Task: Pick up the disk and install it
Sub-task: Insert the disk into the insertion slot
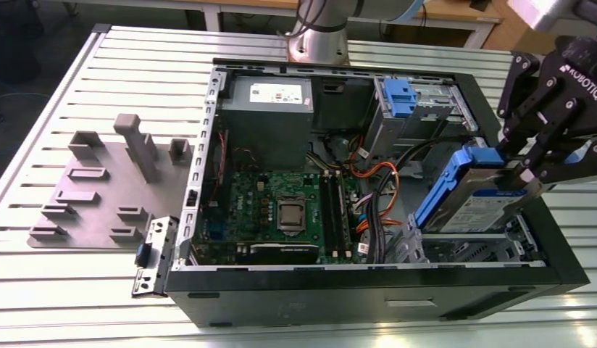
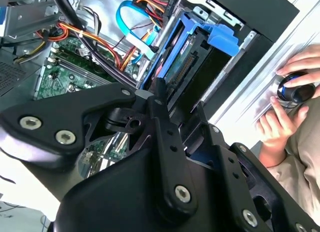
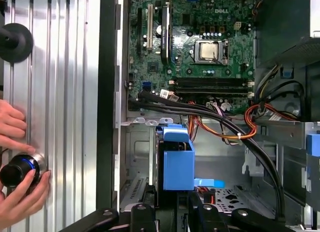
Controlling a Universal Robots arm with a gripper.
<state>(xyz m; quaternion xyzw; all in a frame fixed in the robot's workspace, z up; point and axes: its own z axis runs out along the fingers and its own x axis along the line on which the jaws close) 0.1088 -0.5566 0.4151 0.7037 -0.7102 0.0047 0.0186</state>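
The computer case (image 1: 376,304) is black outside and shiny grey inside. Inside the computer case, the big board (image 1: 279,210) is green with little black and silver bits. The box (image 1: 267,119) in the computer case is grey with a white sticker (image 1: 277,92). The wires (image 1: 371,174) in the computer case are orange, red, yellow and black. The disk (image 1: 468,206) is silver with a blue frame. The end effector (image 1: 519,177) is black. The tabletop (image 1: 47,290) under the computer case is silver-white with long straight stripes. Beside the computer case lies a grey plate (image 1: 95,196).
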